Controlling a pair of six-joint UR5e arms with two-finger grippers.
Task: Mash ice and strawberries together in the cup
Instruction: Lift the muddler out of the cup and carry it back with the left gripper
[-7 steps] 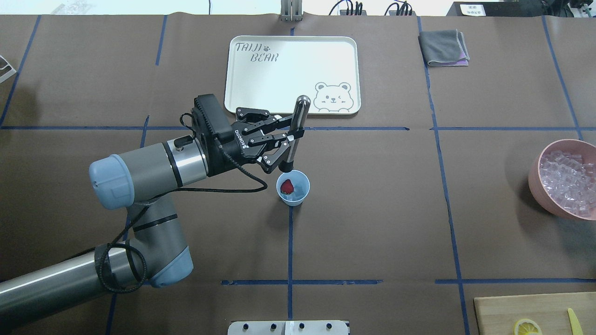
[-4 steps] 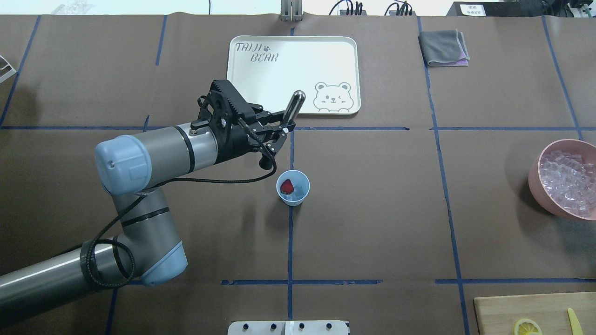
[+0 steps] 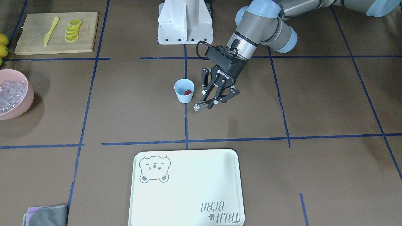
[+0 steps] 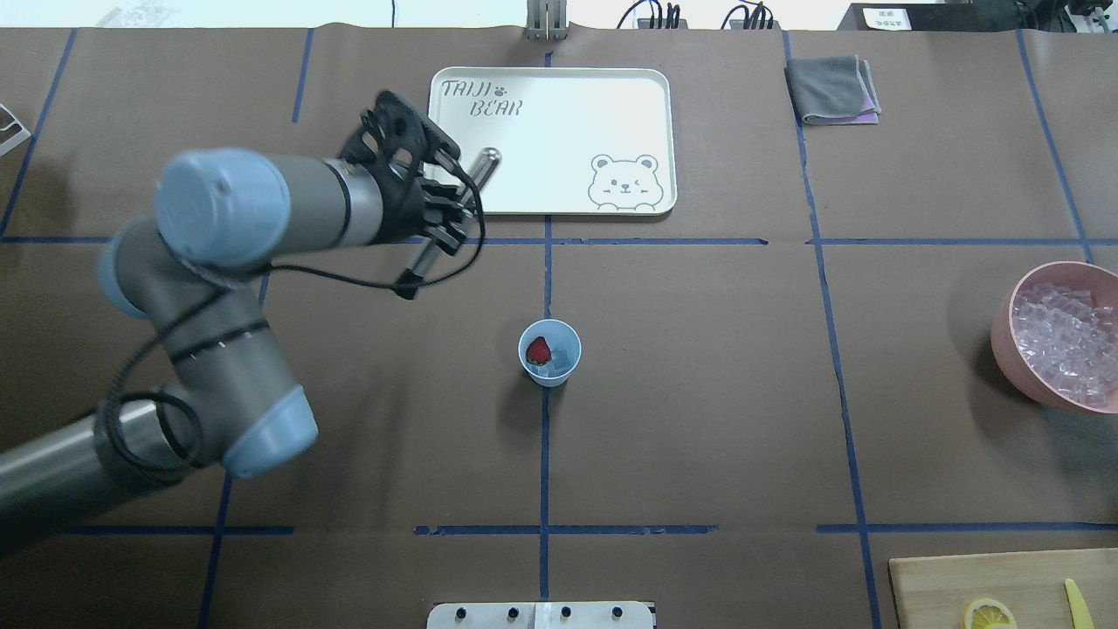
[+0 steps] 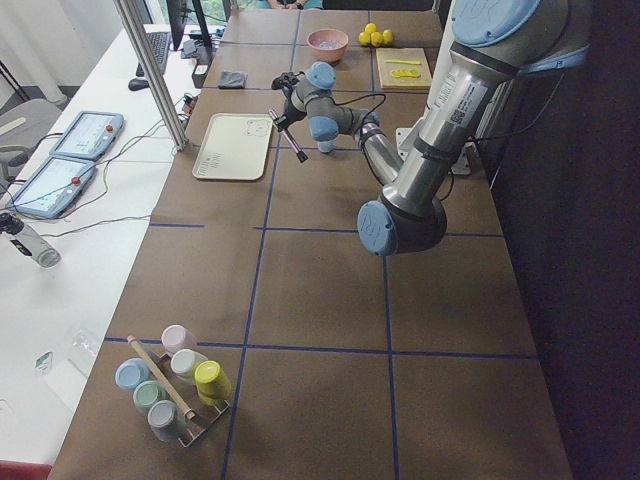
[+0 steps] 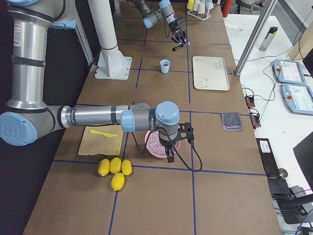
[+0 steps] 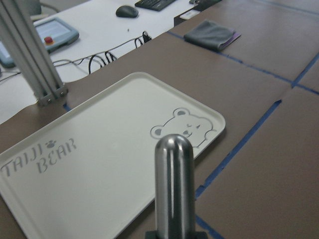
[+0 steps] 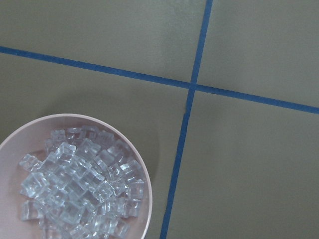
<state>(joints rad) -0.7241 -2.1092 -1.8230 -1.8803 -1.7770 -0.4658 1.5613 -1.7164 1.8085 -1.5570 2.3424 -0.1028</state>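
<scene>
The light blue cup (image 4: pixel 569 335) stands at the table's middle, also in the front view (image 3: pixel 184 98). In it lie a red strawberry (image 4: pixel 540 350) (image 3: pixel 187 92) and clear ice (image 4: pixel 564 360). My left gripper (image 4: pixel 447 225) (image 3: pixel 211 102) is shut on a steel muddler (image 4: pixel 482 166) (image 3: pixel 198 107), held tilted in the air. It is to the left of the cup and beyond it, by the tray's near left corner. The muddler's rounded end rises into the lower middle of the left wrist view (image 7: pixel 173 184). My right gripper (image 6: pixel 168 151) hovers by the pink bowl; it is open.
A white bear tray (image 4: pixel 559 105) (image 3: pixel 188 188) (image 7: pixel 99 164) lies beyond the cup. A pink bowl (image 4: pixel 1003 328) (image 8: pixel 143 169) of ice cubes (image 4: pixel 1066 328) (image 8: pixel 79 184) stands at the right. A grey cloth (image 4: pixel 831 89) lies far right. A cutting board (image 3: pixel 37 40) carries lemon slices (image 3: pixel 73 29).
My left arm has swung the muddler away from the cup's rim, to the left and farther out toward the tray. The cup and its contents have not moved.
</scene>
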